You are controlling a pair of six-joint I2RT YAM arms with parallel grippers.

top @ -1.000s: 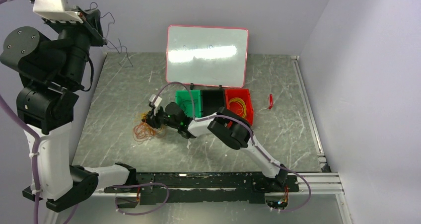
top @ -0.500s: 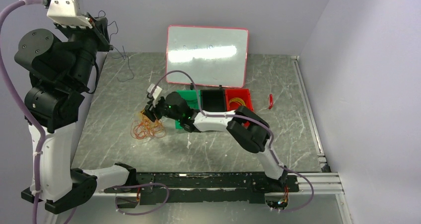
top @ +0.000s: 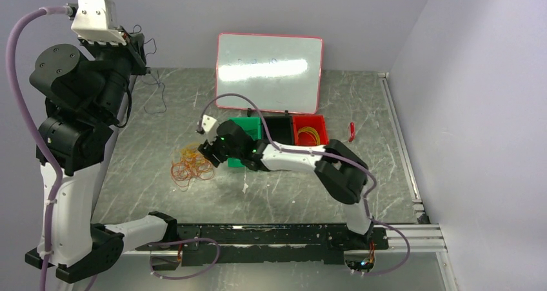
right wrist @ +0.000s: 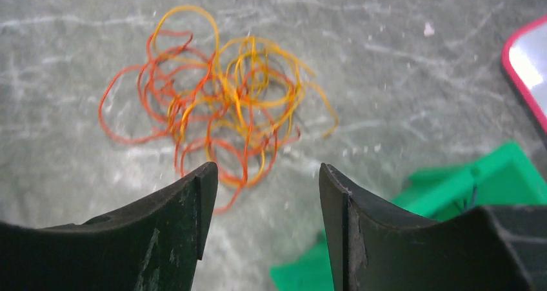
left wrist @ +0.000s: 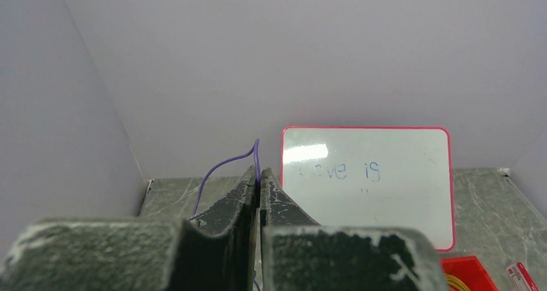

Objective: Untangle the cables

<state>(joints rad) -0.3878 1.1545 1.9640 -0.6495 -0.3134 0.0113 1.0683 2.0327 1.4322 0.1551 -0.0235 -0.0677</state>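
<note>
A tangle of orange-red and yellow cables (top: 191,165) lies on the table, seen close in the right wrist view (right wrist: 219,117). My right gripper (top: 208,150) is open and empty, just right of and above the tangle (right wrist: 266,175), not touching it. My left gripper (top: 139,47) is raised high at the far left and is shut on a thin dark purple cable (top: 157,84) that dangles toward the table. In the left wrist view that cable (left wrist: 222,168) curves out of the closed tips (left wrist: 259,172).
Green bin (top: 248,131), black bin (top: 277,128) and red bin (top: 311,132) with yellow loops stand in a row right of the tangle. A whiteboard (top: 269,71) leans on the back wall. A small red item (top: 351,131) lies at the right.
My right gripper has let go of the orange and yellow tangle and drawn back to the right; the tangle settled flat. My left arm shifted slightly right with its thin cable.
</note>
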